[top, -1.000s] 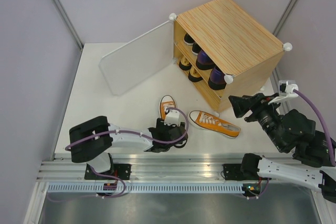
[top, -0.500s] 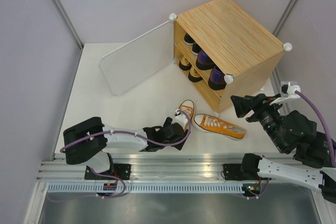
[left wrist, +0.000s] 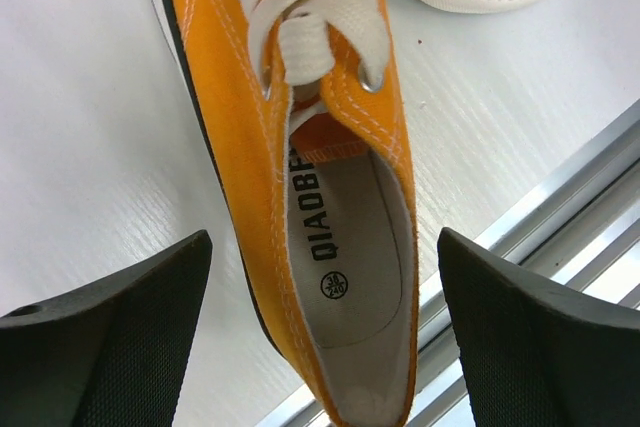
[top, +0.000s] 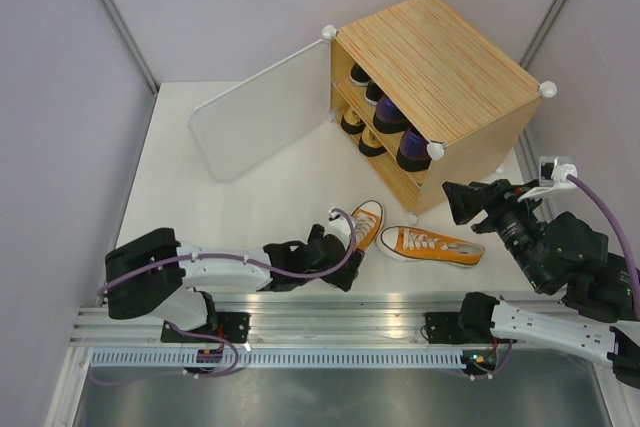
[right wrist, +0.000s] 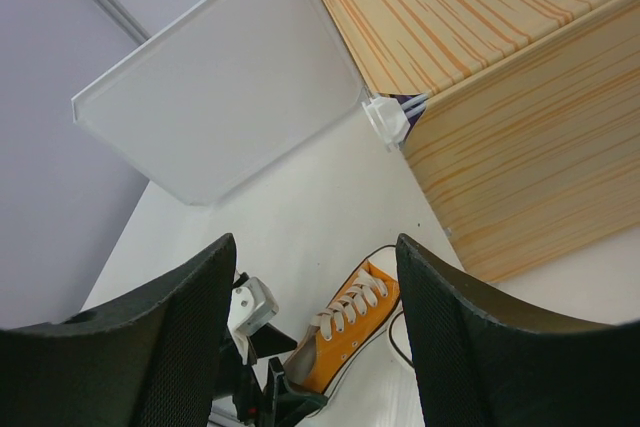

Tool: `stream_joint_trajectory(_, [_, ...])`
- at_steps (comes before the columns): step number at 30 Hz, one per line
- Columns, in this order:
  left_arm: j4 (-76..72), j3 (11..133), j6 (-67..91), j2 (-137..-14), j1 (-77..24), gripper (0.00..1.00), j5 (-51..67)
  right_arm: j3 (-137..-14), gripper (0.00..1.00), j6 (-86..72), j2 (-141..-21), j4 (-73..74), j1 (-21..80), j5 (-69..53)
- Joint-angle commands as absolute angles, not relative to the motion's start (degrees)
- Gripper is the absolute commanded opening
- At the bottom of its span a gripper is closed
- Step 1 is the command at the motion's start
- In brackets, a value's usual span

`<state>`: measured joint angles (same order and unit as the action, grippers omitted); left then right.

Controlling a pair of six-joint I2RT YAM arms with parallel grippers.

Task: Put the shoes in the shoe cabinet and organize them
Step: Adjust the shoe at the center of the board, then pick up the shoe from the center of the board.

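The wooden shoe cabinet [top: 440,57] stands at the back right with its white door [top: 260,127] swung open. Inside I see black sneakers [top: 362,75], purple loafers [top: 410,147] and gold pumps [top: 354,123]. Two orange sneakers lie on the table. My left gripper [top: 344,253] is open with its fingers on either side of the heel of one orange sneaker [left wrist: 330,197], not touching it. The second orange sneaker [top: 432,245] lies just right of it, its toe towards the first one. My right gripper [top: 458,202] is open and empty, in the air by the cabinet's front corner.
The metal rail [top: 320,322] runs along the table's near edge, close behind the straddled sneaker's heel; it also shows in the left wrist view [left wrist: 560,197]. Grey walls enclose the table. In the right wrist view the cabinet's side [right wrist: 530,157] is close on the right.
My left gripper has swept right, turning the first orange sneaker and sliding it right. The second sneaker has been shoved a little right too. The right arm barely moved.
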<state>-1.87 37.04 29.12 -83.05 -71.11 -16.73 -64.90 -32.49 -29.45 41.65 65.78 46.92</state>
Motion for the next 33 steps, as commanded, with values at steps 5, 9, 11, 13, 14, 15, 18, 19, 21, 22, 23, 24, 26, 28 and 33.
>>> stream_joint_trajectory(5, [-2.5,37.0,41.3,-85.1,-73.9,0.95,-24.2,-64.8,0.70,-30.8,-28.1,42.0,65.7,48.2])
stream_joint_trajectory(9, [-0.5,38.4,42.4,-86.9,-76.9,0.94,-31.2,-64.9,0.70,-31.0,-27.5,42.3,65.8,48.4])
stream_joint_trajectory(11, [2.0,40.1,42.3,-88.1,-77.5,0.93,-33.4,-64.9,0.70,-30.9,-27.4,42.4,65.7,48.5])
stream_joint_trajectory(13, [5.8,41.9,42.3,-89.9,-78.5,0.90,-36.7,-65.0,0.70,-30.9,-27.2,42.8,65.8,48.5])
stream_joint_trajectory(14, [7.0,42.4,42.6,-90.5,-78.8,0.90,-37.9,-64.9,0.70,-31.0,-27.2,42.8,65.7,48.6])
stream_joint_trajectory(15, [8.0,42.9,42.8,-91.1,-79.3,0.89,-39.6,-65.0,0.70,-31.0,-27.1,42.9,65.7,48.9])
stream_joint_trajectory(18, [8.9,43.3,43.9,-92.9,-79.5,0.89,-40.8,-64.7,0.70,-31.0,-26.8,43.0,65.7,49.4])
stream_joint_trajectory(19, [8.8,43.2,44.4,-93.1,-79.5,0.89,-41.0,-64.7,0.70,-31.1,-26.8,43.0,65.7,49.4])
stream_joint_trajectory(21, [8.4,43.7,44.3,-93.9,-79.5,0.89,-41.6,-64.7,0.70,-31.2,-26.9,43.1,65.8,49.4])
stream_joint_trajectory(22, [7.8,43.9,43.1,-94.1,-79.5,0.88,-41.5,-64.6,0.70,-31.3,-27.0,43.2,65.8,49.4])
stream_joint_trajectory(23, [7.0,44.1,42.4,-94.7,-79.5,0.85,-41.5,-64.5,0.70,-31.3,-26.9,43.2,65.7,49.4])
stream_joint_trajectory(24, [6.3,44.6,41.4,-95.0,-79.5,0.74,-41.3,-64.4,0.70,-31.4,-27.1,43.2,65.8,49.4])
stream_joint_trajectory(26, [4.8,45.0,39.3,-95.8,-79.3,0.55,-41.2,-64.5,0.70,-31.6,-27.2,43.3,65.8,49.4])
stream_joint_trajectory(28, [3.2,44.6,36.9,-95.8,-78.8,0.33,-39.6,-64.4,0.70,-31.8,-27.1,43.4,65.7,49.5])
stream_joint_trajectory(33, [-1.8,41.8,35.0,-93.6,-77.4,0.02,-36.5,-64.2,0.70,-32.3,-26.6,43.8,65.7,49.8])
